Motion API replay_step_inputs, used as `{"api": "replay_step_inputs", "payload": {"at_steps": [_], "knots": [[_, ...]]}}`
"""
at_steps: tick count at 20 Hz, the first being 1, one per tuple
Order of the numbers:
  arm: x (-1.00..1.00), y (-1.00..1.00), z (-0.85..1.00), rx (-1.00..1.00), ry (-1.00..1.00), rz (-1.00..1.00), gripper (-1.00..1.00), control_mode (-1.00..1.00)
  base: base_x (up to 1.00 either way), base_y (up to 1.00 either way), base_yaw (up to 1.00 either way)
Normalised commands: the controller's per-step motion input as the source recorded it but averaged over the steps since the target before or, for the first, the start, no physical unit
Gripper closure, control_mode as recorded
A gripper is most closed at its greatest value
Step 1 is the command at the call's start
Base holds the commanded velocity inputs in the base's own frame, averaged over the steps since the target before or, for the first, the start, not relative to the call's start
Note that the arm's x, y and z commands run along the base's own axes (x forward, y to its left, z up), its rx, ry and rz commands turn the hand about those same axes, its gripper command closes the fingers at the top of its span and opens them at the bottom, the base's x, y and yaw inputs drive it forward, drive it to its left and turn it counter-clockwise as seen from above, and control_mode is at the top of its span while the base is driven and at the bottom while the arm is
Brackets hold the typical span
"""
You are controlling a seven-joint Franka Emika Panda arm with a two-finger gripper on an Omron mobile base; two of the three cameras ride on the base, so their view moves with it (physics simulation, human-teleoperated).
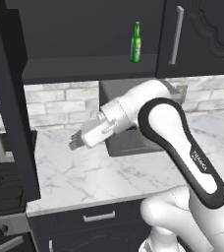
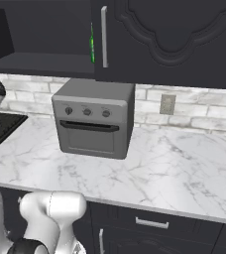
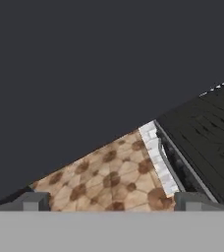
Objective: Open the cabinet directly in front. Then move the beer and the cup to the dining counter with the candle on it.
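Now cabinet (image 1: 84, 34) left door swung open, beer (image 1: 136, 42) upright on shelf inside. Hand (image 1: 77, 142) low over counter (image 1: 109, 172), fingers spread, grasping nothing. Lift, approach bottle level, grip mid-body.

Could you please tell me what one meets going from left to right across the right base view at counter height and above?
Stovetop → toaster oven → wall outlet; above, beer → cabinet's shut door.

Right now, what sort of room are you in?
A kitchen, it seems: a marble counter with a grey toaster oven, a brick backsplash, and a dark wall cabinet holding a beer.
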Motion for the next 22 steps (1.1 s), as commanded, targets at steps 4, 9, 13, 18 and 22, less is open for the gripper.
{"api": "replay_step_inputs", "payload": {"at_steps": [4, 9, 13, 18, 22], "knots": [[-0.54, -1.0, 0.06, 0.0, -0.24, -0.16, -1.0, -1.0, 0.0, 0.0, 0.0], [-0.37, -1.0, 0.12, 0.0, -0.24, -0.2, -1.0, -1.0, 0.0, 0.0, 0.0], [-0.23, -1.0, 0.29, 0.0, -0.31, -0.21, -1.0, -1.0, 0.0, 0.0, 0.0], [-0.22, -1.0, 0.4, 0.02, -0.29, -0.24, -1.0, -1.0, 0.0, 0.0, 0.0], [-0.16, -1.0, 0.42, 0.02, -0.28, -0.26, -1.0, -1.0, 0.0, 0.0, 0.0]]}}
